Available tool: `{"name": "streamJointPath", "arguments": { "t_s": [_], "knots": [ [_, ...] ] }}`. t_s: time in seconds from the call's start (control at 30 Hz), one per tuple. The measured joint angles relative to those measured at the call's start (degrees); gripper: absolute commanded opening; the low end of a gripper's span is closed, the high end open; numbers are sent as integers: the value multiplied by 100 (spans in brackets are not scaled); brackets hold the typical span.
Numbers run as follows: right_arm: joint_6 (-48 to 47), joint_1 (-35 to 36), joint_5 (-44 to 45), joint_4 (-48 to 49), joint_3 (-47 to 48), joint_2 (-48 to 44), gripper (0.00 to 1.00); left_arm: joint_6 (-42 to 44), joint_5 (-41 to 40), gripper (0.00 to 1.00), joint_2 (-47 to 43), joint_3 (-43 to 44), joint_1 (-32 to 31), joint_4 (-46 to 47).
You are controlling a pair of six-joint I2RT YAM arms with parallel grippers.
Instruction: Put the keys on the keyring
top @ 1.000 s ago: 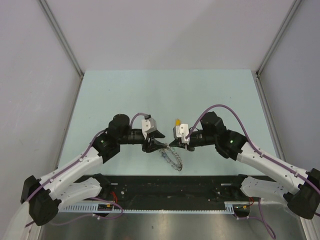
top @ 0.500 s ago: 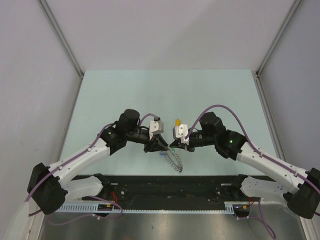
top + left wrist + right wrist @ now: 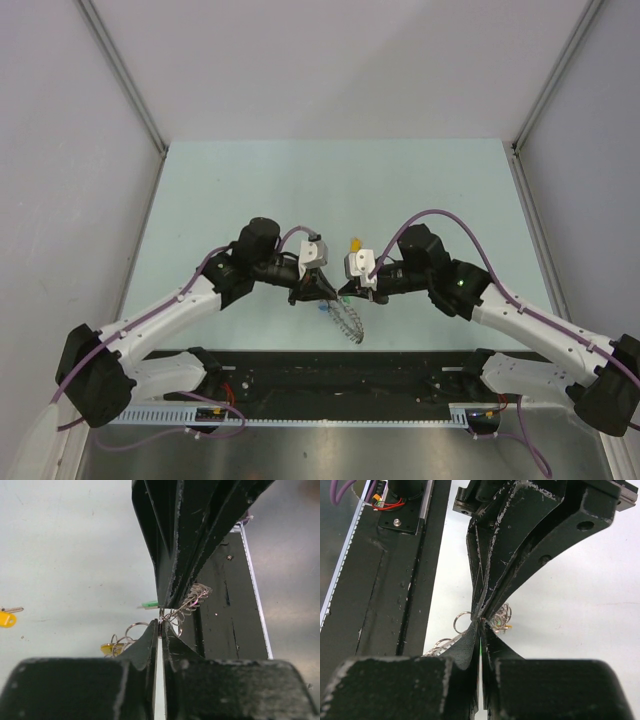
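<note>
Left wrist view: my left gripper point(image 3: 160, 624) is pinching the keyring point(image 3: 195, 593), my right gripper point(image 3: 481, 623) is clamping the green key point(image 3: 149, 604); I am aiming for slow, tiny alignment.

Pale green table point(image 3: 250, 190), one yellow-headed key point(image 3: 354, 242) on it.

There are two robot arms, the left arm point(image 3: 170, 318) and the right arm point(image 3: 535, 322), each carrying one purple cable point(image 3: 430, 215), so two cables. There are two grippers, the left gripper point(image 3: 160, 627) and the right gripper point(image 3: 481, 627). They share one table point(image 3: 230, 190). There is one keyring point(image 3: 349, 323). Four keys can be counted: one yellow key point(image 3: 354, 242) alone on the far side, a second yellow key point(image 3: 111, 648), one green key point(image 3: 149, 604), and one blue key.
</note>
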Motion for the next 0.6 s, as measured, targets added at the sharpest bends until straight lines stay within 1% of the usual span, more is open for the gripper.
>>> {"name": "streamJointPath", "arguments": {
  "t_s": [0.17, 0.3, 0.6],
  "knots": [
    [-13, 0, 22, -4, 0, 2, 0, -55, 17, 0, 4, 0, 0, 7],
    [-15, 0, 98, 4, 13, 0, 0, -280, -225, 0, -107, -37, 0, 85],
    [-39, -48, 192, 66, 96, -17, 0, -1058, -979, 0, -1005, -610, 35, 848]
  ]
}}
